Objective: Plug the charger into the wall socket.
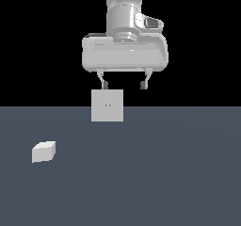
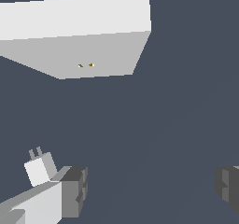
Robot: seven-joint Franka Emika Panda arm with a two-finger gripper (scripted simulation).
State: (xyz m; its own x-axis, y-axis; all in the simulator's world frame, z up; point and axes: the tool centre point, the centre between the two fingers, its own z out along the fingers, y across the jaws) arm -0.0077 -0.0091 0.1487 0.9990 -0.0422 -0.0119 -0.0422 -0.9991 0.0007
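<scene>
The charger (image 1: 44, 151) is a small white block lying on the dark grey floor at the exterior view's left. In the wrist view the charger (image 2: 40, 168) shows two short prongs and lies apart from my fingers. The wall socket (image 1: 107, 105) is an upright light-grey square panel with two tiny orange-brown holes; it also shows in the wrist view (image 2: 93, 52). My gripper (image 1: 123, 85) hangs open and empty high above the floor, above the socket in the picture, well away from the charger. Its two fingertips (image 2: 74, 190) stand wide apart.
The dark grey floor (image 1: 179, 173) spreads across the lower half of the exterior view. The arm's white hand body (image 1: 124, 51) fills the upper middle against a black background.
</scene>
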